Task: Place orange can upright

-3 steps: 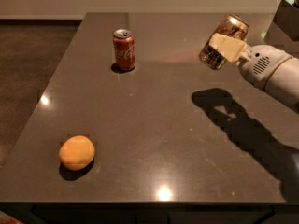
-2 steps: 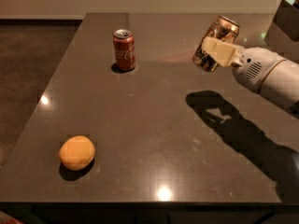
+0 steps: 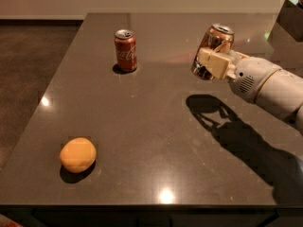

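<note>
Supervisor: Can status?

Operator: The orange can [image 3: 215, 41] hangs slightly tilted above the table [image 3: 156, 141], clamped in my gripper [image 3: 211, 58]. Recommended procedure: square it vertical, lower until the base seats flat, then release.

Red Coca-Cola can [image 3: 125, 50] upright on dark table [image 3: 156, 141], far left, round orange lump [image 3: 77, 154] near front-left edge

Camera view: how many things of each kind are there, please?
Cans: 2, the red can standing on the table, the orange can held tilted by the hand above the table.
Other: 1, the orange lump.
Total: 3.
</note>
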